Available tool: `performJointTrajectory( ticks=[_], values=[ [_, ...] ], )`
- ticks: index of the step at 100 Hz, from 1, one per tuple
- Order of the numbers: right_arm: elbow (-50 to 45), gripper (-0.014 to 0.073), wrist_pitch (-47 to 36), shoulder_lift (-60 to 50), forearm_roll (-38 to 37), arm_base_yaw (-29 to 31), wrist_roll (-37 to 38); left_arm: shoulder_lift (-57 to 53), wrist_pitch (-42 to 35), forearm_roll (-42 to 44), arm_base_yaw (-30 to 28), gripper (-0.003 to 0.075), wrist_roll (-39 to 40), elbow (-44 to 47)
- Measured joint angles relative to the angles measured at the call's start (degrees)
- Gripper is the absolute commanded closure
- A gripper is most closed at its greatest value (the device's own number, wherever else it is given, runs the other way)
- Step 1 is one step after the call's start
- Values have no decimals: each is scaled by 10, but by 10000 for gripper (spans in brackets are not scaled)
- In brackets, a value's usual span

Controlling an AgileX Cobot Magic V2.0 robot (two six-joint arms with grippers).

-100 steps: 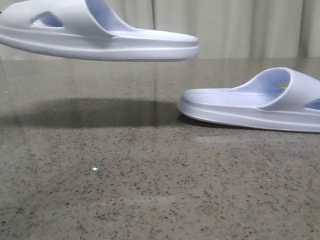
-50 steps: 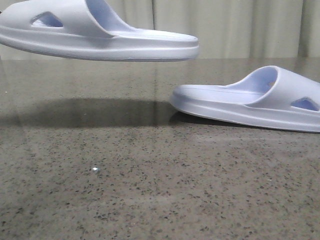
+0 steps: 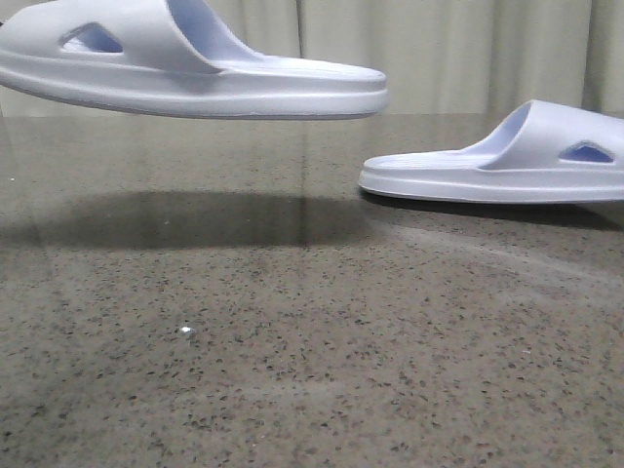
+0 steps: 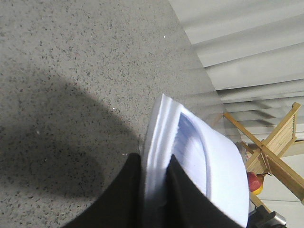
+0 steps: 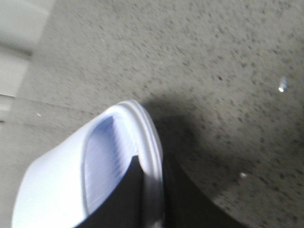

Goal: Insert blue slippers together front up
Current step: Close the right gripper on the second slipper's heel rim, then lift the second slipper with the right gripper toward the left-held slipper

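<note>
Two pale blue slippers show in the front view. The left slipper [image 3: 195, 73] hangs in the air at the top left, sole down, its heel end pointing right. In the left wrist view my left gripper [image 4: 154, 161] is shut on the side rim of that slipper [image 4: 209, 161]. The right slipper [image 3: 507, 166] sits level at the right, just over its shadow on the table [image 3: 292, 341], heel end pointing left. My right gripper [image 5: 152, 164] is shut on the rim of this slipper [image 5: 57, 185]. Neither gripper shows in the front view.
The table is dark speckled stone with a pale pleated curtain [image 3: 439, 54] behind it. Beyond the table, the left wrist view shows a wooden frame [image 4: 275, 142] and a red and yellow object [image 4: 255, 183].
The right slipper has gone up and to the right in the front view and now sits level, showing its side. The left slipper has stayed where it was.
</note>
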State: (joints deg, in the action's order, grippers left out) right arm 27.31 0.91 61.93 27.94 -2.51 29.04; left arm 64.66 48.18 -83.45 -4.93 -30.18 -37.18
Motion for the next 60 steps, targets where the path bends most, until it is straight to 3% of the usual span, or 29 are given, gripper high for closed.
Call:
performJointTrajectory(
  ticks=[43, 60],
  values=[
    [102, 701, -15, -67, -1, 0, 0, 0, 0, 0, 0, 704, 0, 0],
    [119, 701, 21, -97, -9, 0, 0, 0, 0, 0, 0, 704, 0, 0]
  ],
)
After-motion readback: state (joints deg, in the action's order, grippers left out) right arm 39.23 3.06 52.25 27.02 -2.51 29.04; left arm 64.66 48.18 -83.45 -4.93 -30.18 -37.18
